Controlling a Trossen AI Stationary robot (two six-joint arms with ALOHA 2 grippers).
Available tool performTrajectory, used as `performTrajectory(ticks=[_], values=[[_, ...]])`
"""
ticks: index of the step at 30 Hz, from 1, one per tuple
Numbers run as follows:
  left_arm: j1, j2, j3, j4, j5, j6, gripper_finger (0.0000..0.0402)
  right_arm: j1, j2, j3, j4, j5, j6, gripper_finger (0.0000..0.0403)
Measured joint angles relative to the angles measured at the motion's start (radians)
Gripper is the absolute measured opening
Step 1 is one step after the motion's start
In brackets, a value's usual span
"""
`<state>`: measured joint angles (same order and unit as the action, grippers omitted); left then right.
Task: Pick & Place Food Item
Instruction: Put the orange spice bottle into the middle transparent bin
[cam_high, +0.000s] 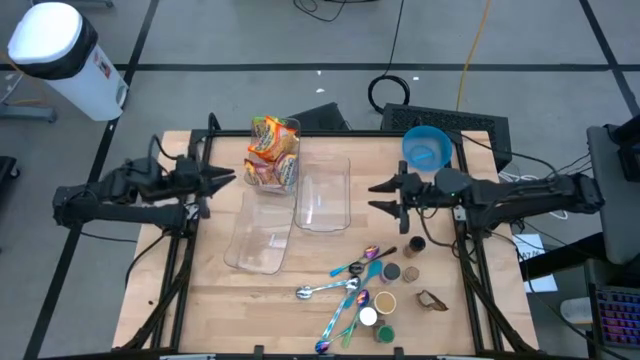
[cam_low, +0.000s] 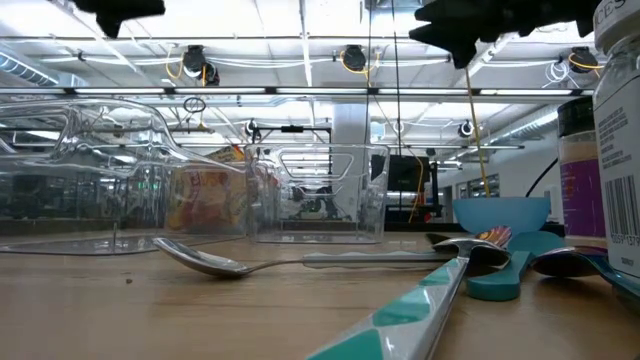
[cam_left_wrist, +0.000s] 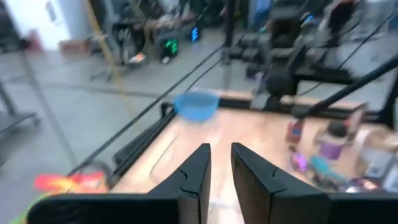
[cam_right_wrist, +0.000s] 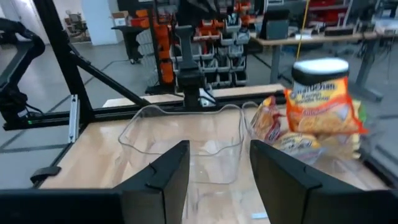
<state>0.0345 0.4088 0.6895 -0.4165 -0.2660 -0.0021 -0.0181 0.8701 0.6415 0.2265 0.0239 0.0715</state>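
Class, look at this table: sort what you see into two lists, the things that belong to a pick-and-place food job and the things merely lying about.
Belongs to the job:
- noodle packets
- upright clear container
- clear container lying flat
- left gripper, empty
- right gripper, open and empty

Lying about:
- blue bowl
- spoons
- spice jars

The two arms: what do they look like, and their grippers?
Both arms are black, built of jointed segments with thin black cables along them. The left gripper and the right gripper each end in two flat, tapered black fingers. No markings show.
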Motion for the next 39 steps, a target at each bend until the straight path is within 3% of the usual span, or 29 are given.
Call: performTrajectory(ticks=[4, 11, 18, 24, 29, 32, 39], values=[[0.0, -0.012, -0.043, 0.05, -0.076, -0.061, 0.0069, 0.0, -0.048, 0.0, -0.049, -0.001, -0.063, 0.016], [0.0, -0.145, -0.24, 0.242, -0.023, -0.083, 0.007, 0.0, -0.154, 0.0, -0.09, -0.007, -0.078, 0.016], [0.0, -0.344, -0.415, 0.312, -0.033, -0.128, 0.007, 0.0, -0.2, 0.001, 0.164, -0.142, -0.084, 0.016], [0.0, -0.403, -0.506, 0.324, -0.053, -0.192, 0.007, 0.001, -0.212, 0.001, 0.121, -0.212, -0.072, 0.0181], [0.0, -0.398, -0.543, 0.338, -0.031, -0.183, 0.007, 0.023, -0.193, 0.139, -0.207, -0.197, 0.0, 0.0236], [0.0, -0.404, -0.554, 0.349, -0.015, -0.178, 0.007, 0.098, -0.135, 0.261, -0.49, -0.101, 0.059, 0.0264], [0.0, -0.402, -0.673, 0.467, -0.006, -0.22, 0.007, 0.295, 0.034, 0.5, -1.048, 0.107, 0.246, 0.0271]])
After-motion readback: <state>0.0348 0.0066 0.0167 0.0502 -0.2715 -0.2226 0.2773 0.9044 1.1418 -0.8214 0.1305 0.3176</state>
